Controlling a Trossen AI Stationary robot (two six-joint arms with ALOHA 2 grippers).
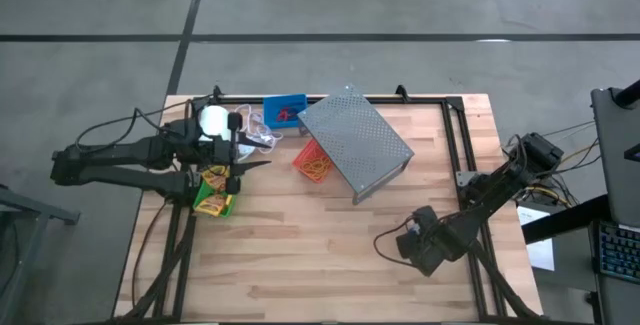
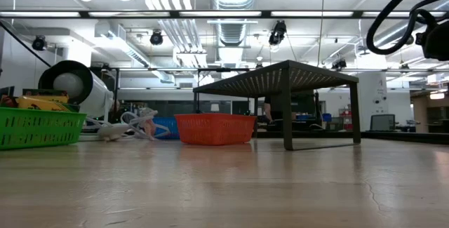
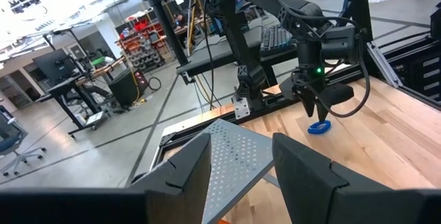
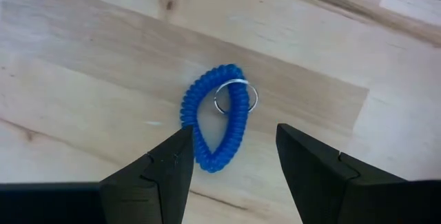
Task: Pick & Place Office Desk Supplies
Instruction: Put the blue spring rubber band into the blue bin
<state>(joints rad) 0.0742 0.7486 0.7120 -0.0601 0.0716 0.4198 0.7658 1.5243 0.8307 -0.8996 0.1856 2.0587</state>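
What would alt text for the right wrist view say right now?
The open right gripper hovers directly above a blue coiled ring band lying flat on the wooden table. A small metal key ring is threaded through the band.

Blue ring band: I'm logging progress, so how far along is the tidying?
Looks done: crayon boxes sit in the green bin. In hand: the right pincer hangs open over the blue ring band, which lies on the table, not yet gripped. Left: binning it. The left pincer waits near the white roll.
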